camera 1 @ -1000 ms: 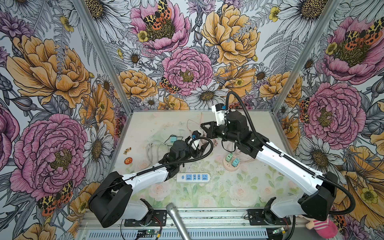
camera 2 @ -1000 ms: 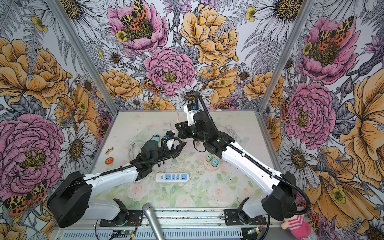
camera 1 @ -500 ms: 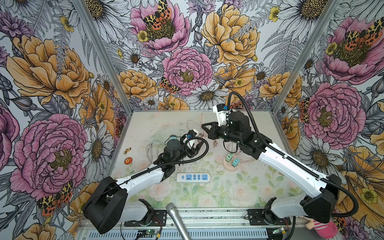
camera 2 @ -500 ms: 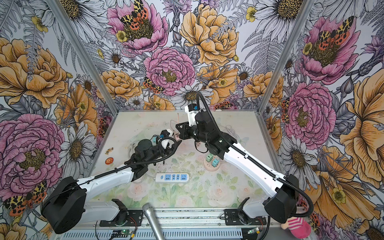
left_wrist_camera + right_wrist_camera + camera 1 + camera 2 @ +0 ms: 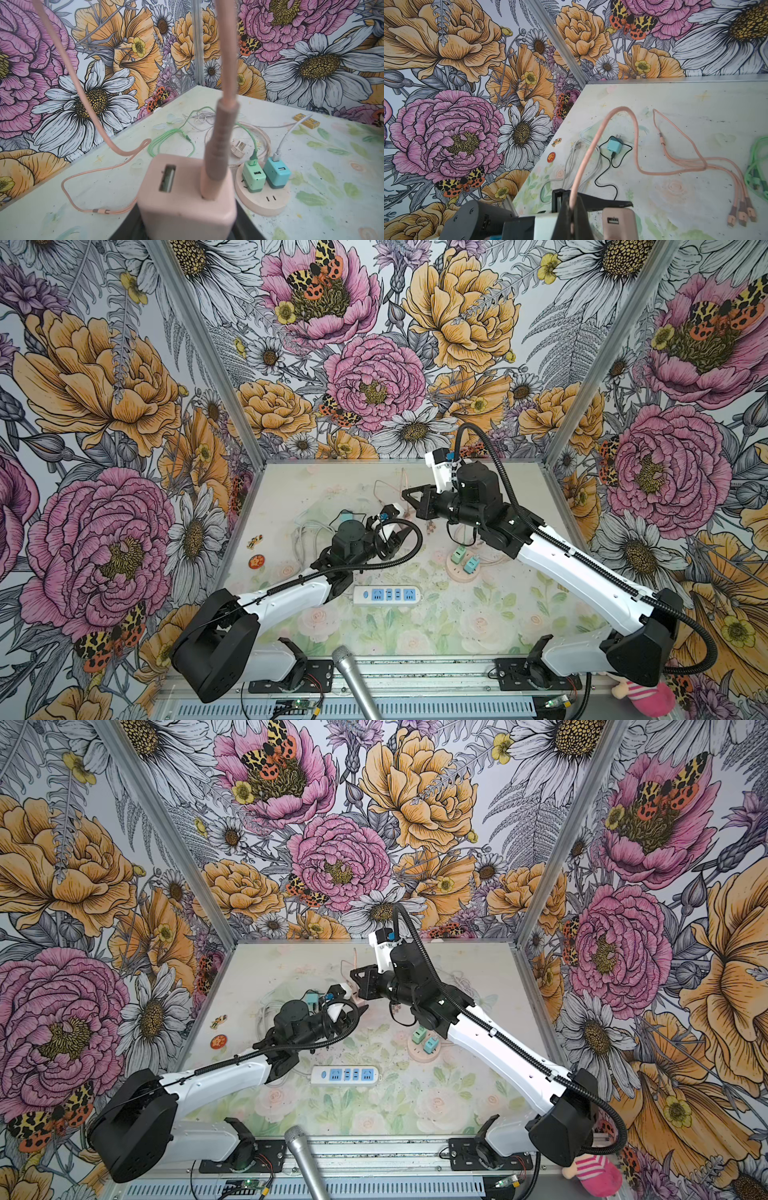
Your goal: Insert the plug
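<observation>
The left end effector is clamped on the pink charger, which looks raised off the bench. Right beside it, the right end effector is pinched together on the pink cable, well above where it enters the charger. The round socket lies lower, to the left end effector's right, with a green charger and a blue charger already in it. My worry is that arms pulling apart could tug the cable or twist the charger, so its pins miss the free slots.
</observation>
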### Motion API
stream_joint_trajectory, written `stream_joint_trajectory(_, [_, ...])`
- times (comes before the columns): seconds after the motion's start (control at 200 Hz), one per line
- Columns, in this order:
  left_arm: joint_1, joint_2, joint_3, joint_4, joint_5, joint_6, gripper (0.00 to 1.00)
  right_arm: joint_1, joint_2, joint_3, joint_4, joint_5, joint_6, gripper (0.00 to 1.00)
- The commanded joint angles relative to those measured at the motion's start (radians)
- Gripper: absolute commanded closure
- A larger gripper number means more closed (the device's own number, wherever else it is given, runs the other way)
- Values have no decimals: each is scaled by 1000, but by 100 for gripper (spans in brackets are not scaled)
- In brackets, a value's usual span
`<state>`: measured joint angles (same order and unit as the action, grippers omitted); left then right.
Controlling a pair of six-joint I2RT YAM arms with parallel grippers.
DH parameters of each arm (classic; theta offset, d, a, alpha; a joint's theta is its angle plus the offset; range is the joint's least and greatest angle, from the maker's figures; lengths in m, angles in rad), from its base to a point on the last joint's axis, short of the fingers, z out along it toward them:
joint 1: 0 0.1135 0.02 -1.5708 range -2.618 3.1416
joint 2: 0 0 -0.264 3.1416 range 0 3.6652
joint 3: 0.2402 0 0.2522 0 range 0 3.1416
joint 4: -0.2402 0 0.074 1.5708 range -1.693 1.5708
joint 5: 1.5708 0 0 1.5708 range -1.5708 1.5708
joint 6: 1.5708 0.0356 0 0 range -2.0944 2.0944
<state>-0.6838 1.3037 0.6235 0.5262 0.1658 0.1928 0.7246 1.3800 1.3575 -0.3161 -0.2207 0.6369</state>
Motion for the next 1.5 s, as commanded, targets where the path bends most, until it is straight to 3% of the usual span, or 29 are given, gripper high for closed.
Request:
stream_joint_trajectory(0.0, [-14,-49,-11,24,2,18,59,-11,-3,2,9,-16,10,100])
stream_joint_trajectory(0.15, [-24,-77,-20,7,-22,18,72,-18,-10,-4,8,-7,9,100])
stream_joint_trajectory(0.27, [-23,-84,-27,-11,-44,9,75,-25,-14,-14,8,-7,9,100])
stream_joint_trajectory(0.32, [-23,-87,-30,-13,-64,-1,76,-31,-16,-24,8,-14,3,86])
stream_joint_trajectory(0.385, [-16,-93,-20,-39,-76,-17,76,-40,-26,-52,8,-17,-8,74])
stream_joint_trajectory(0.656, [28,-87,27,-186,-103,-58,77,-87,-70,-187,9,-103,-38,61])
stream_joint_trajectory(0.831, [36,-69,132,-340,-103,-40,76,-115,-71,-226,11,-172,-104,55])
stream_joint_trajectory(1.071, [51,50,271,-496,-131,-29,76,-131,-134,-257,9,-114,-201,52])
stream_joint_trajectory(1.271, [76,119,345,-551,-127,-17,76,-202,-284,-313,-1,99,-204,55])
stream_joint_trajectory(1.351, [86,129,364,-558,-108,-9,76,-220,-314,-320,-1,73,-243,58])
stream_joint_trajectory(1.496, [92,146,403,-577,-65,19,76,-232,-249,-306,2,-113,-273,59])
